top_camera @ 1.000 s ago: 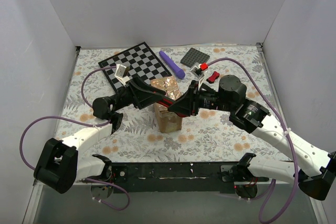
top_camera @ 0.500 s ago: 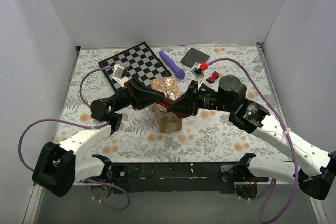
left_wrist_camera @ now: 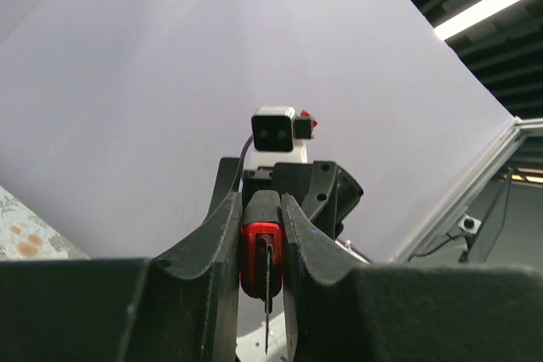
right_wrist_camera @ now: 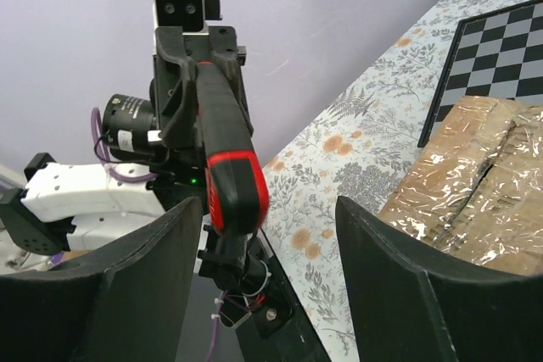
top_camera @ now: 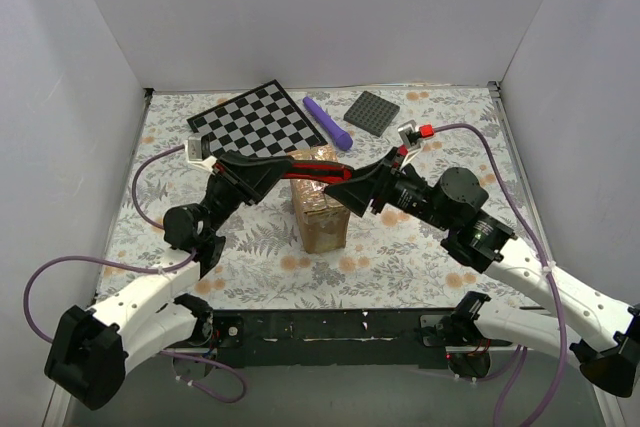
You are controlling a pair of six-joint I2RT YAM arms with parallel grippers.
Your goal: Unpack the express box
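The express box (top_camera: 322, 209), a small brown carton with glossy tape on its top, stands mid-table; its taped flaps (right_wrist_camera: 485, 177) also fill the right of the right wrist view. Just above it, my left gripper (top_camera: 292, 163) is shut on a red and black utility knife (top_camera: 322, 171). The left wrist view shows both fingers pressed on the knife's red handle (left_wrist_camera: 260, 247), a thin blade sticking out. My right gripper (top_camera: 343, 193) faces the knife's other end with its jaws open. The knife (right_wrist_camera: 234, 182) hangs between them, touching neither finger.
At the back of the floral mat lie a chessboard (top_camera: 255, 122), a purple pen-like tool (top_camera: 328, 121) and a flat dark grey square plate (top_camera: 372, 111). White walls close in the left, back and right sides.
My right gripper opened, let go of the knife and stayed close by. The left gripper closed on the knife and now carries it alone; its arm swung back left.
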